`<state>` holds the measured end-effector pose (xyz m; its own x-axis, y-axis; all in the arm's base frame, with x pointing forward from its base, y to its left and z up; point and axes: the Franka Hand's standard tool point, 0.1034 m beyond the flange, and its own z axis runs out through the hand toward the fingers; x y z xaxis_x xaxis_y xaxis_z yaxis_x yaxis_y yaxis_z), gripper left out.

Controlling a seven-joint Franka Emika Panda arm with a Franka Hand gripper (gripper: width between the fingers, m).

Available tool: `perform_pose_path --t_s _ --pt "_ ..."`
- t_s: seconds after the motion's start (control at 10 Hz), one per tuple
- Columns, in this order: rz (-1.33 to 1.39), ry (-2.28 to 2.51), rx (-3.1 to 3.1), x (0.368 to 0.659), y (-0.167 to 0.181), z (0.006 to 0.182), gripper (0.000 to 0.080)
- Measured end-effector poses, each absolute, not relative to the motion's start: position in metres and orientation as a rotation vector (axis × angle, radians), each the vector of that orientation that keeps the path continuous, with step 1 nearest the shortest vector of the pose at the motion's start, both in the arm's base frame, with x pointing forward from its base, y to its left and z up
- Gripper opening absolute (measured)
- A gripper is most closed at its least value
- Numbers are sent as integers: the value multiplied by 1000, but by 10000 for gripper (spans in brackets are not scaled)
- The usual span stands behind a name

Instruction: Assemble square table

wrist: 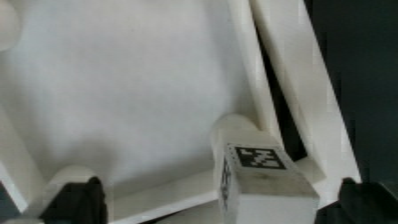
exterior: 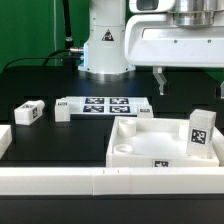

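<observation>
The gripper point(wrist: 214, 205) hung released, holding nothing. The leg point(wrist: 260, 165) stood upright just below, between its jaws, in a corner of the table top point(wrist: 125, 90).

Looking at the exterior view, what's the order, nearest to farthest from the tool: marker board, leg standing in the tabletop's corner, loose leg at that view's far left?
1. Standing leg, below the open tool, exterior view's right.
2. Marker board, middle.
3. Loose leg, exterior view's far left.

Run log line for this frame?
gripper: open, holding nothing, above upright leg | upright leg: standing in corner of table top | loose leg: on table, exterior view's left
</observation>
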<state>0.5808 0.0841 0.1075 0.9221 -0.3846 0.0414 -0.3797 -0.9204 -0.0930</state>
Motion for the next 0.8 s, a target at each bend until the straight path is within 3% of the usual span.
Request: perform_pose_path --t_s 0.2,0.4,0.8 --pt "-140 489 -3009 536 70 102 649" --pt "-197 523 -3008 499 49 78 649" --pt "-153 513 -3009 500 52 78 649"
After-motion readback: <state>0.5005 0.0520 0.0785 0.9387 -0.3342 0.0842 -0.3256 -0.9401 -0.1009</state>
